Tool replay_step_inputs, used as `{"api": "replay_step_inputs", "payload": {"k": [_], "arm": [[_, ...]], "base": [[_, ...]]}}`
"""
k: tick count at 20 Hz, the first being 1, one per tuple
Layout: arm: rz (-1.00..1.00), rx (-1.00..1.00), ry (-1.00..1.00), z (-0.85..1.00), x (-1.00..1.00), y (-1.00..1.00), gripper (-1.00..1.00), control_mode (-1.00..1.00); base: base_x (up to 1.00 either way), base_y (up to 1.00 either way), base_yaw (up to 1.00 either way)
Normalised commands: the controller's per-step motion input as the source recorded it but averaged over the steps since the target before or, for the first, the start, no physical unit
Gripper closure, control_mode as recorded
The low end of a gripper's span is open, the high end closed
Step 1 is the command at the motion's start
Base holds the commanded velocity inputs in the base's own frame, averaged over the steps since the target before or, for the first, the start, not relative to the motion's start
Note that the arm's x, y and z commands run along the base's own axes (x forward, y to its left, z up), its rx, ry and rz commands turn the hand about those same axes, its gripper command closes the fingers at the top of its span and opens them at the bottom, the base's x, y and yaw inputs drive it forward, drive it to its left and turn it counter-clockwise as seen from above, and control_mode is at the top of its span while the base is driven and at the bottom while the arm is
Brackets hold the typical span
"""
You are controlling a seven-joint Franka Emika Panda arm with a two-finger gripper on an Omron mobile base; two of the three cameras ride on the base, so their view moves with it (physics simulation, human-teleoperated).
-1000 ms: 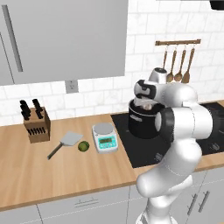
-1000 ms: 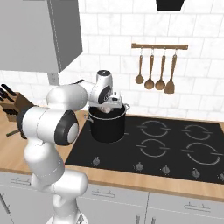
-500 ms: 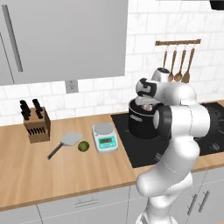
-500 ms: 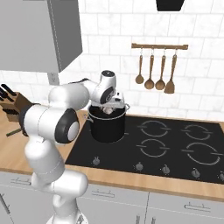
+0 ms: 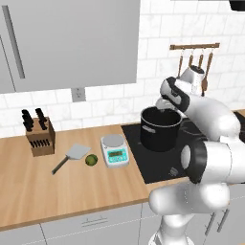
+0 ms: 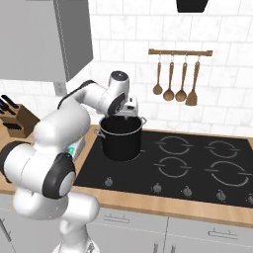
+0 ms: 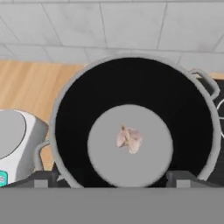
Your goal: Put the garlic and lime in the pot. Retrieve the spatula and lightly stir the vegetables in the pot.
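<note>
jaws wide above garlic (image 7: 129,139) in pot (image 7: 70,100)

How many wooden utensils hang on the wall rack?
4. In the right base view they hang side by side from the rail: spoon, spoon, spoon, turner. In the left base view the arm hides some.

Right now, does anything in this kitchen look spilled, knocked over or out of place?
Nothing stands out. The garlic lies in the pot, which stands upright on the hob; the lime and spatula lie on the counter beside the scale.
</note>
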Motion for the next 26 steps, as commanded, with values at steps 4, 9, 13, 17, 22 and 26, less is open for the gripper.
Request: {"api": "replay_step_inputs", "payload": {"k": [4, 9, 13, 17, 22, 26], "arm": [[0.08, 0.02, -0.06, 0.14, -1.0, 0.55, -1.0, -1.0], [0.09, 0.0, 0.1, 0.04, -1.0, 0.97, -1.0, -1.0], [0.16, 0.0, 0.22, 0.0, -1.0, 1.0, -1.0, -1.0], [0.17, -0.04, 0.15, -0.2, -0.83, 1.0, -1.0, -1.0], [0.32, -0.28, 0.01, -0.49, -0.18, 1.0, -1.0, -1.0], [0.31, -0.29, 0.0, -0.43, 0.19, 1.0, -1.0, -1.0]], "base": [[0.0, 0.0, 0.0], [0.0, 0.0, 0.0], [0.0, 0.0, 0.0], [0.0, 0.0, 0.0], [0.0, 0.0, 0.0], [0.0, 0.0, 0.0]]}}
